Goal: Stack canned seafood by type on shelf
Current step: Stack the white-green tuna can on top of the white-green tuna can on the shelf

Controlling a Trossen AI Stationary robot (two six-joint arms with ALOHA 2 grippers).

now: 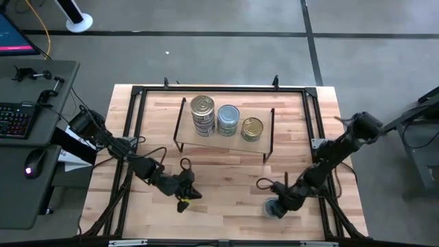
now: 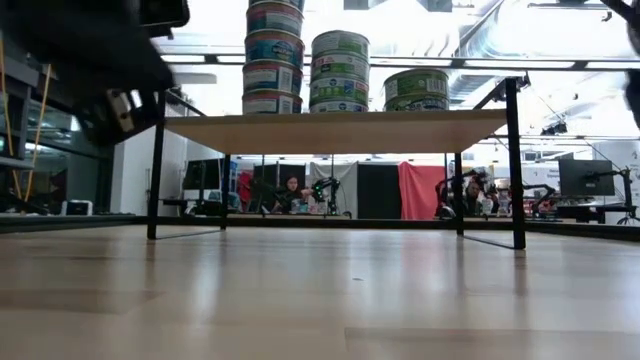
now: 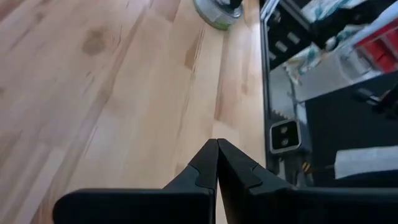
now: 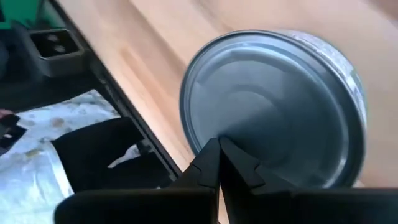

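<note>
On the shelf (image 1: 223, 145) three stacks of cans already stand side by side: a tall stack with a gold lid (image 1: 202, 106), a shorter one with a pale blue-silver lid (image 1: 228, 115), and a low one with a gold lid (image 1: 252, 127). In the low view the left stack is highest, the right one lowest, so the sorting by type looks almost finished. One silver can (image 4: 280, 106) is not yet on the shelf; it stands upright near the front right edge of the table (image 1: 226, 199), with its flat lid up and its short axis vertical. The right gripper (image 1: 278, 206) is directly over this can, with its fingers pressed together and holding nothing; in its wrist view the closed tips (image 4: 219, 163) sit just at the lid's near rim. I think it is placed there to come to this last can, but the fingers must open before any grip is possible. The left gripper (image 1: 184, 195) waits over the bare table in front of the shelf, its fingers also closed on nothing, probably kept aside so the right arm has free room.
</note>
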